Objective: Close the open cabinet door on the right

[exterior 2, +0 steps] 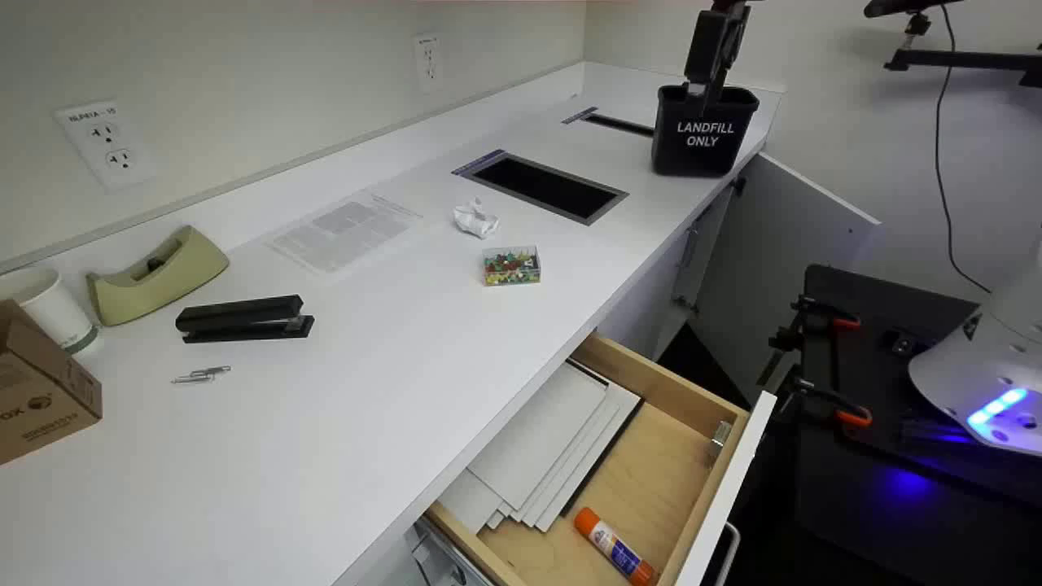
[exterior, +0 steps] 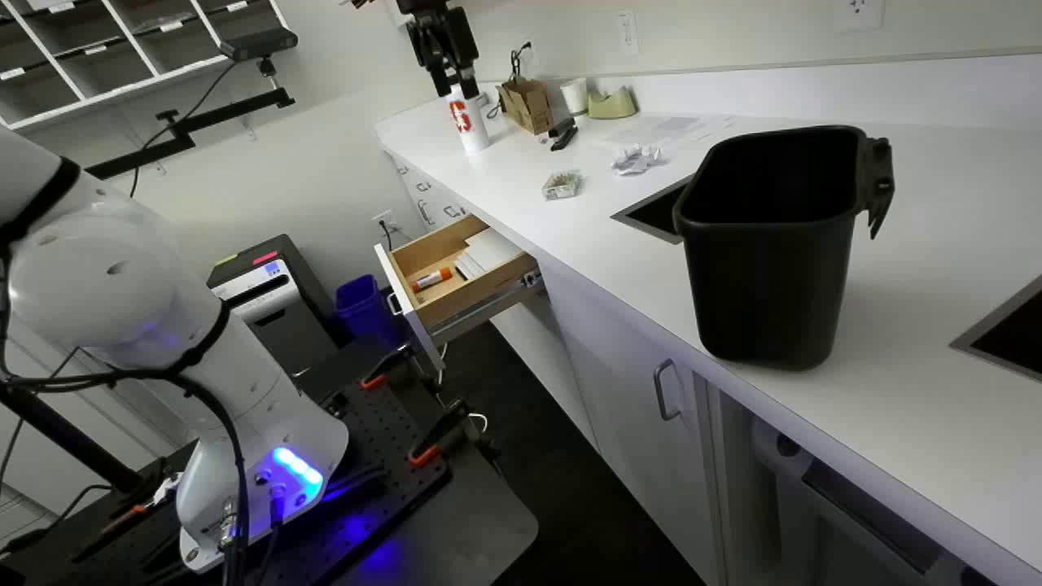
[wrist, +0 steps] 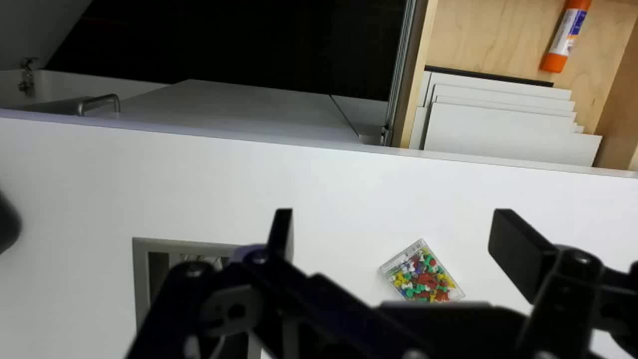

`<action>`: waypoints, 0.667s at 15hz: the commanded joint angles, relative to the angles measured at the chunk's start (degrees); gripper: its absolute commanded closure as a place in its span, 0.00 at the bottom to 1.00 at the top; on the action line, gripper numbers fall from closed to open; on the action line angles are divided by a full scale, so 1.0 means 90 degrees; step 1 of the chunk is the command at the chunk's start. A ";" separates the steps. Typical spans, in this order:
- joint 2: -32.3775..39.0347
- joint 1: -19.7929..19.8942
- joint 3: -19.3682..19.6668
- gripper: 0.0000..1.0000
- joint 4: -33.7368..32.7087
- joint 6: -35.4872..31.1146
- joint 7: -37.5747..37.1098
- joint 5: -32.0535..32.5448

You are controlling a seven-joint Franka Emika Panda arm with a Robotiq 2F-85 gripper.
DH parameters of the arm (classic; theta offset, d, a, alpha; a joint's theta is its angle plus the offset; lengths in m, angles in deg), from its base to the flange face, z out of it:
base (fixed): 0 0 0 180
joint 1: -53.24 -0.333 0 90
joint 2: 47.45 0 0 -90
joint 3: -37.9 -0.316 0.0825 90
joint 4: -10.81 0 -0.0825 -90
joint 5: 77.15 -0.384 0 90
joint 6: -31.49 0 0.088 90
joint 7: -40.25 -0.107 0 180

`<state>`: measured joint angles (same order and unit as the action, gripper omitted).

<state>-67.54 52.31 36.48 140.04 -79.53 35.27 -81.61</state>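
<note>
Hanging over the white countertop (wrist: 319, 184), the black two-fingered gripper (wrist: 393, 234) gapes wide and empty, while the flat white hinged cabinet door (exterior 2: 785, 264), probably light, stiff, slick, best pushed at its free edge, stands swung out, low, near the black plastic bin (exterior 2: 698, 156).

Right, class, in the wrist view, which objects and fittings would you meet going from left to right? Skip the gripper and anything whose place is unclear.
Black bin, cut off at the picture's edge → silver bar handle → metal-framed counter opening → box of push pins → orange-capped glue stick lying in the open drawer.
</note>
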 commanded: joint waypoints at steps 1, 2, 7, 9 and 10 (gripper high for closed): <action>0.0003 0.0008 -0.0006 0.00 -0.0015 0.0018 0.0003 -0.0001; 0.0003 0.0008 -0.0006 0.00 -0.0015 0.0018 0.0003 -0.0001; -0.0085 0.0213 -0.0060 0.00 0.0060 -0.0305 -0.0601 0.0247; -0.0208 0.0443 0.0086 0.00 0.0153 -0.0450 -0.0978 0.0384; -0.0277 0.0583 0.0174 0.00 0.0222 -0.0476 -0.1134 0.0438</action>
<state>-67.68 54.50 36.78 140.07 -81.86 29.34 -79.30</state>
